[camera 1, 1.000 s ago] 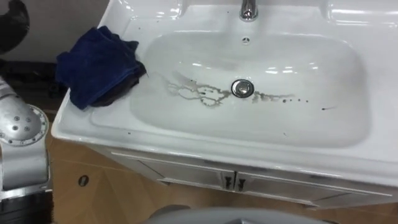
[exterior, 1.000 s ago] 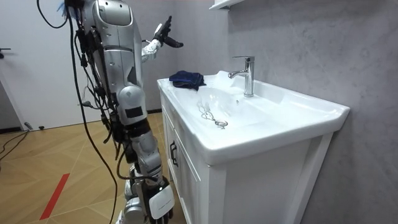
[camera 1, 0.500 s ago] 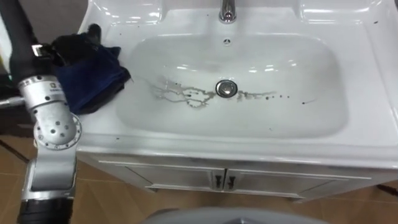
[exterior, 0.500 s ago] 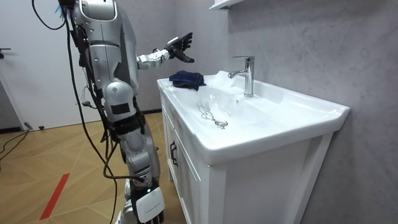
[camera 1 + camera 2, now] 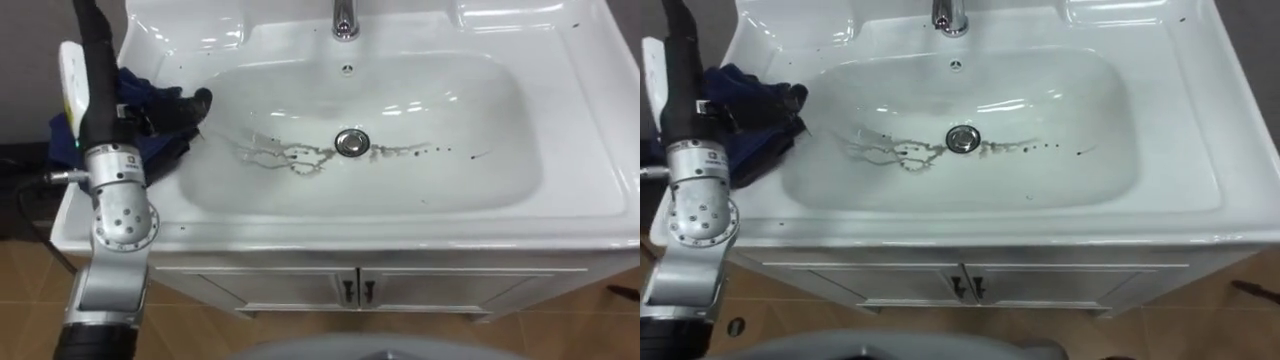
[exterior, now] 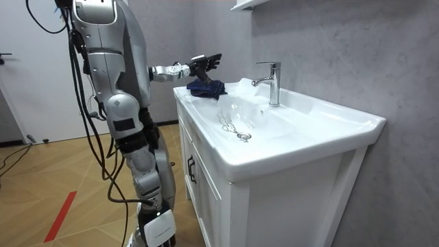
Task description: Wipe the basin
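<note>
Basin point(image 5: 470, 150): white, set in a vanity top, with the tap point(image 5: 345, 18) at the back. Brown streaks point(image 5: 290, 158) run across the bottom on both sides of the drain point(image 5: 351, 142), with scattered specks toward the right. No wiping is evident.

Cloth point(image 5: 765, 140): dark blue, bunched, lying on the counter's left rim just beside the bowl, partly over its edge.

Left hand point(image 5: 165, 108): over the cloth, fingers extended and not closed round it. Whether they touch the fabric cannot be told.

Stance: in the room view the robot stands at the front of the vanity cabinet point(image 6: 206, 192), left arm reaching out to the far corner.

Assessment: the step in hand is picking up the cloth; the task is at its start. The hand should come down onto the thick middle of the bundle and gather several folds, not a single edge, so that a firm pad is formed. A loose corner would trail and smear. The wipe should then begin at the left streaks and work toward the drain.
</note>
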{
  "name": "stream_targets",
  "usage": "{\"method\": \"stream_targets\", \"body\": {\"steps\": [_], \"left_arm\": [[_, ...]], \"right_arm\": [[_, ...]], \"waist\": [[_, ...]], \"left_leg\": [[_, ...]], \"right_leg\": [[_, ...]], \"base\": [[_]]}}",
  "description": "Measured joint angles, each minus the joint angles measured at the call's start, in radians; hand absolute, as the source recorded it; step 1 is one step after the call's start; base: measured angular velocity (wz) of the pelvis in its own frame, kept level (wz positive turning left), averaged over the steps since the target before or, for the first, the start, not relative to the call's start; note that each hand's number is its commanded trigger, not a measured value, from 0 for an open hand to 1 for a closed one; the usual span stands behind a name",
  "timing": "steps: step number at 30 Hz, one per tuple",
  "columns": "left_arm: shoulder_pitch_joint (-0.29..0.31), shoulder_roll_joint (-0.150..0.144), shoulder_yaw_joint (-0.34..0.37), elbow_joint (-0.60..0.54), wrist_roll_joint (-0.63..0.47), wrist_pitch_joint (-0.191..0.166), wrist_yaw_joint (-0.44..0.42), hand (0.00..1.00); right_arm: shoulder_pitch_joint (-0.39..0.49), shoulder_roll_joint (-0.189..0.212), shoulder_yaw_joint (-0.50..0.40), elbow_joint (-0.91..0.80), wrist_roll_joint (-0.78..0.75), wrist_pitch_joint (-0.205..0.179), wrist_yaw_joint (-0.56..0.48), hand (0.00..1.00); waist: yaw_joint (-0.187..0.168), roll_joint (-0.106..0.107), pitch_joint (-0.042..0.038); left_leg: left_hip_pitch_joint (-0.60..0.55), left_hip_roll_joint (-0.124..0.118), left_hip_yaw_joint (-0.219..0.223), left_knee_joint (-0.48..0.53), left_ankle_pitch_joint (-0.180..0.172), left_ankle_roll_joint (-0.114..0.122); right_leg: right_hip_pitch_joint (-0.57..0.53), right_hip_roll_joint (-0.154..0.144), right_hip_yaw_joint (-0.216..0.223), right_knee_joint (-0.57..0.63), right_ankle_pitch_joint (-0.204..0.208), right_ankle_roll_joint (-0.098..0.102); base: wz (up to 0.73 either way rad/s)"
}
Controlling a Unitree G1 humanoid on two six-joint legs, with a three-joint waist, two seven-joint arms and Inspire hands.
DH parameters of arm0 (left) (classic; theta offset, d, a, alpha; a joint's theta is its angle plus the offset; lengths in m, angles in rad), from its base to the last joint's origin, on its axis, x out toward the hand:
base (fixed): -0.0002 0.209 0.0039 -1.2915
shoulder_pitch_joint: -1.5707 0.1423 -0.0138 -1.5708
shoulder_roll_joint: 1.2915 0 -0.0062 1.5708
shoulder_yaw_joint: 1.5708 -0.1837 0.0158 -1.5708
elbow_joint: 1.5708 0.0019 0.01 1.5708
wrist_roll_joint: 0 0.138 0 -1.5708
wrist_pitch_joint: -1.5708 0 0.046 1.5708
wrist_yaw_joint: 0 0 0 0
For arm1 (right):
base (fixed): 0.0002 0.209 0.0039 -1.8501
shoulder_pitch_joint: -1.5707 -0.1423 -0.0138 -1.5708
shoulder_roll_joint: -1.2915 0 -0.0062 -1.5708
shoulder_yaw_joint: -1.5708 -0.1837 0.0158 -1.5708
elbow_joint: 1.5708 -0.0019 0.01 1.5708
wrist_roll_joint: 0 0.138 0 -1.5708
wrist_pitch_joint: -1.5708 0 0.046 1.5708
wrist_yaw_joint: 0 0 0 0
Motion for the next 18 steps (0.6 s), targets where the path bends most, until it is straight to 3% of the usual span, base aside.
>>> {"method": "stream_targets", "body": {"steps": [4,9,13,18], "left_arm": [[0.000,-0.003,-0.028,0.032,0.043,0.041,0.000,0.00],[0.000,-0.009,-0.030,0.077,0.052,0.075,-0.015,0.00],[0.005,-0.014,-0.031,0.109,0.077,0.094,-0.015,0.00],[0.019,-0.014,-0.058,0.121,0.199,0.103,-0.015,0.00]], "right_arm": [[-0.002,0.000,0.000,-0.002,0.002,0.032,0.000,0.00],[-0.003,0.000,0.000,-0.005,0.005,0.041,0.000,0.00],[-0.003,0.001,0.002,-0.007,0.005,0.041,-0.001,0.00],[0.008,0.001,0.032,-0.026,0.005,0.052,0.000,0.00]], "waist": [[0.003,-0.010,-0.0016],[0.004,-0.019,-0.0035],[0.006,-0.020,-0.0052],[0.006,-0.017,-0.0075]], "left_leg": [[-0.005,-0.001,0.002,-0.001,0.000,0.000],[-0.008,-0.001,0.003,-0.001,0.000,0.000],[-0.005,-0.001,0.003,-0.007,0.000,0.000],[0.002,-0.001,0.006,-0.015,0.000,0.000]], "right_leg": [[0.000,0.000,0.006,-0.002,0.000,0.000],[-0.001,0.000,0.007,-0.003,0.000,0.000],[-0.001,0.000,0.009,-0.004,0.000,0.000],[0.003,0.000,0.006,-0.003,0.000,0.000]], "base": [[0.00],[0.00],[0.00],[0.00]]}}
